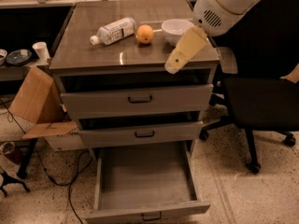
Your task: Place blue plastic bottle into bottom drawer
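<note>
The blue plastic bottle (113, 31) lies on its side on the cabinet top, white cap toward the left, just left of an orange (145, 34). The bottom drawer (145, 178) is pulled fully out and its grey inside holds nothing. My gripper (174, 67) hangs from the white arm over the cabinet top's front right part, well right of the bottle and the orange, holding nothing.
A white bowl (177, 30) sits right of the orange. The two upper drawers (138, 99) stand slightly ajar. A black office chair (261, 106) stands to the right, a cardboard box (35, 101) and cables to the left.
</note>
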Robot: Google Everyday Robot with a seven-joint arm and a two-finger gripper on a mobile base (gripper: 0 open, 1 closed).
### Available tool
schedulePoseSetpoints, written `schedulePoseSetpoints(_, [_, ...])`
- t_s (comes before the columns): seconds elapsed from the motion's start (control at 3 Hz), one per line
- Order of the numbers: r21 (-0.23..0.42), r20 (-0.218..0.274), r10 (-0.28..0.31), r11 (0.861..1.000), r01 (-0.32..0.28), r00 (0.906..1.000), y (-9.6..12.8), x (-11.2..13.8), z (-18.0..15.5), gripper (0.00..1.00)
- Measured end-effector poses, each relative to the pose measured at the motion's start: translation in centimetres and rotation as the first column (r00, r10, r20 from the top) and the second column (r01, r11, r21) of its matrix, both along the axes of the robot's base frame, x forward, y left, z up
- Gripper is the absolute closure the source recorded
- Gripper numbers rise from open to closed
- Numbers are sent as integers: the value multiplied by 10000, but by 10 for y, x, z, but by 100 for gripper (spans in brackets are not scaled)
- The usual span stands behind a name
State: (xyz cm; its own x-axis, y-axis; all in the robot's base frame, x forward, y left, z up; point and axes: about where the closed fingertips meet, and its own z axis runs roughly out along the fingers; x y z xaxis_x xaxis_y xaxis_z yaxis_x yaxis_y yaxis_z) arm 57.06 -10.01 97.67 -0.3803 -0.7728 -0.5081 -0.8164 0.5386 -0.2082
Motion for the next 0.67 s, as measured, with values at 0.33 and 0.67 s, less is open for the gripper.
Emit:
schedulePoseSetpoints(0.33, [153, 128, -33, 9999, 31, 9999, 5, 4, 0, 0])
schedulePoseSetpoints(0.67, [455, 464, -221, 9988, 200, 9987, 22, 22, 3, 0])
